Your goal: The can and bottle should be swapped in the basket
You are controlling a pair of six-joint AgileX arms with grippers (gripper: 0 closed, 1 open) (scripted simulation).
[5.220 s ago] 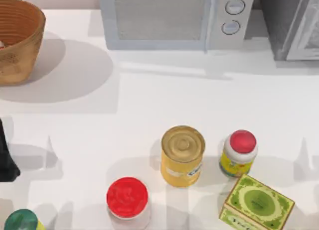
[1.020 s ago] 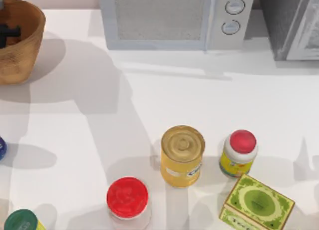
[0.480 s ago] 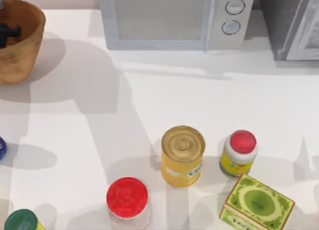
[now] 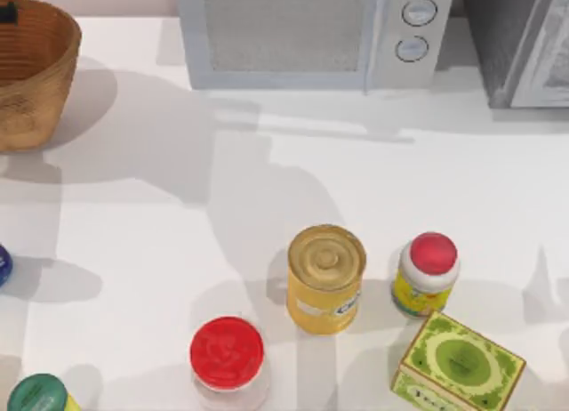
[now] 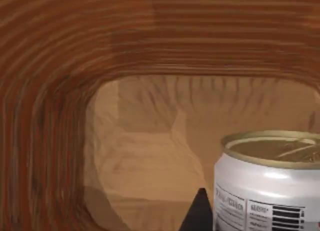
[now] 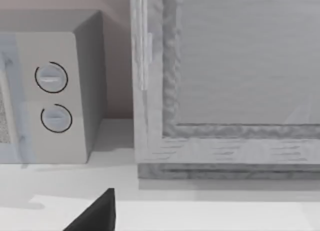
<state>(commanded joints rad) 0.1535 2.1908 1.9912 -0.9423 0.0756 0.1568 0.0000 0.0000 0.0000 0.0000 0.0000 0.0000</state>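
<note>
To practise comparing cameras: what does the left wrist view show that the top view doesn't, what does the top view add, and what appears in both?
Left wrist view: the inner wall and floor of the basket, with a white gold-topped container held by the left gripper.
Top view: the yellow can, a red-capped bottle, a red-lidded jar, a green box and the microwave, all outside the basket.
Both: the basket, with the left gripper at it.
The right gripper idles facing the grey cabinet.
</note>
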